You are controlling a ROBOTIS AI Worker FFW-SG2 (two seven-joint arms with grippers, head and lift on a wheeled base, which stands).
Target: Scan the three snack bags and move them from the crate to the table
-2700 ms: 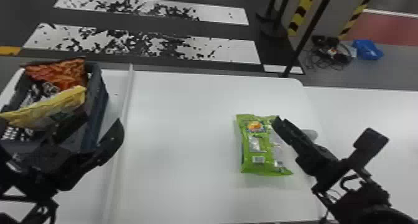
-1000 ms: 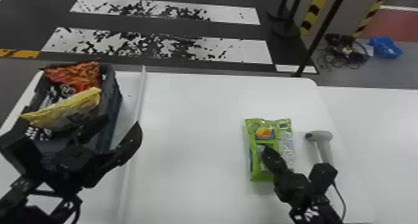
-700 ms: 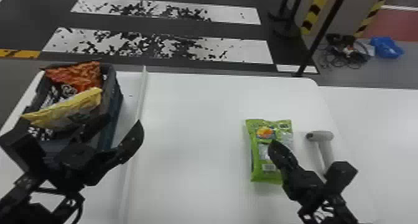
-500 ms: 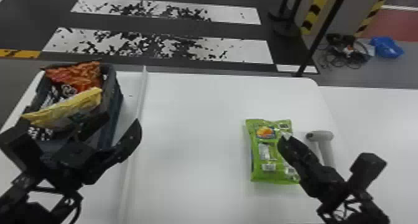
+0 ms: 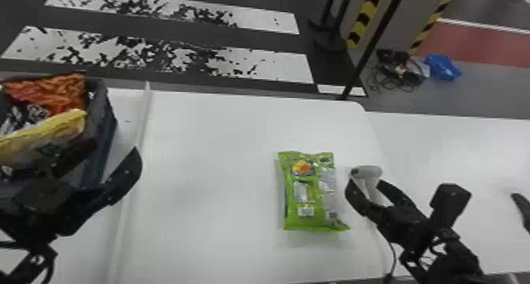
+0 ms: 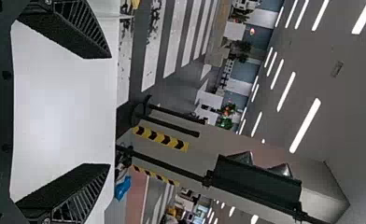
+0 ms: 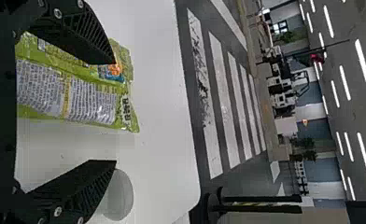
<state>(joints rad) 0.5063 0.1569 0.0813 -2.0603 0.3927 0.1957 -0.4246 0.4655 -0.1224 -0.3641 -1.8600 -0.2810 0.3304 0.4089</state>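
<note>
One green snack bag lies flat on the tabletop, probably light, crushable and slick, so we, with left gripper and right gripper both open and empty, would pinch it gently across the middle.

1. I have a lane over the desk between the pale ridge and the green snack bag.
2. On my left, the crate wall and that ridge sit too low to obstruct sideways travel.
3. The scanner crowds my right gripper.
</note>
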